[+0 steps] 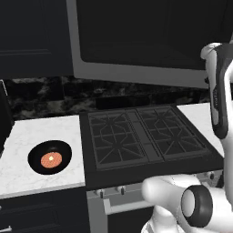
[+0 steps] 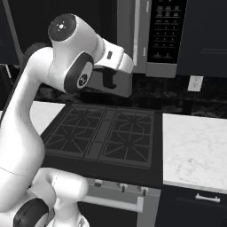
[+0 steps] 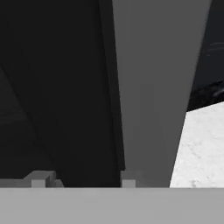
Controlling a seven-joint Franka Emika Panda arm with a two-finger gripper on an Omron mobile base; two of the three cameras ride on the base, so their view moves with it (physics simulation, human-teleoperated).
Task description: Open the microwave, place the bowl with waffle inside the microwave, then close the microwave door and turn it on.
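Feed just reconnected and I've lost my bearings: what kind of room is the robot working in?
A rendered home kitchen, by the look of it: a gas stove between white marble counters, a microwave mounted above it, and dark cabinets around.

The wide grey-framed microwave door with dark glass (image 1: 141, 41) hangs swung out above the black gas stove (image 1: 145, 136), narrowing the room over the burners. Left of the stove, the white marble counter (image 1: 27, 132) lies bare around the shallow black bowl (image 1: 50, 157). The right-hand white marble counter (image 2: 195, 146) offers open passage.
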